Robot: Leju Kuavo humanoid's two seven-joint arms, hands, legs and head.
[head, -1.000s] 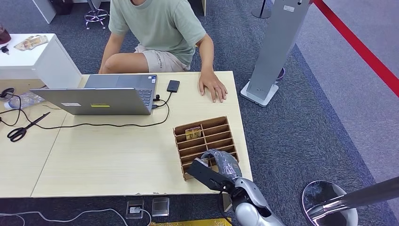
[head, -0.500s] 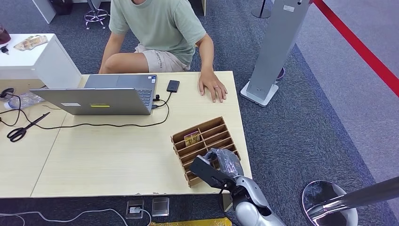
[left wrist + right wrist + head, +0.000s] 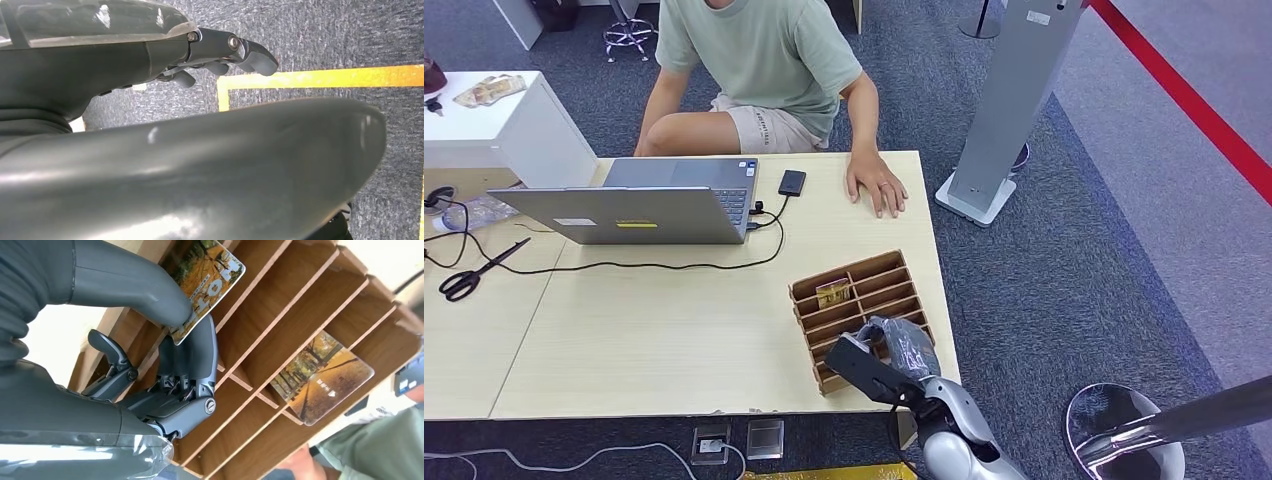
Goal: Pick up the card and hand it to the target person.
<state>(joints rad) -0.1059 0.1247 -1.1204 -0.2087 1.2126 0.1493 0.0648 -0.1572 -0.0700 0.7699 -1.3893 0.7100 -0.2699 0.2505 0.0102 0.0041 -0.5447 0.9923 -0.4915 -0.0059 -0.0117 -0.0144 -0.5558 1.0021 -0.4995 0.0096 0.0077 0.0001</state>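
Note:
A wooden slotted rack (image 3: 869,285) stands on the pale table (image 3: 664,330) near its right front corner. One card with an autumn picture (image 3: 832,292) leans in a far slot (image 3: 322,377). My right hand (image 3: 879,362) reaches into the rack's near slots. There it pinches a second autumn card (image 3: 207,277) between thumb and fingers (image 3: 192,347), the card still resting against a divider. My left hand (image 3: 220,50) hangs over the carpet, holding nothing, fingers loosely bent. A person in a green shirt (image 3: 759,60) sits behind the table, one hand (image 3: 876,185) flat on it.
An open laptop (image 3: 654,200), a dark phone (image 3: 792,182), a black cable and scissors (image 3: 469,275) lie on the left and back of the table. A grey stand (image 3: 1014,100) is beside the table's right end, and a round stool (image 3: 1124,435) at the lower right.
My right hand has stayed in about the same place, and the rack has been nudged and turned a little. The person has stayed still.

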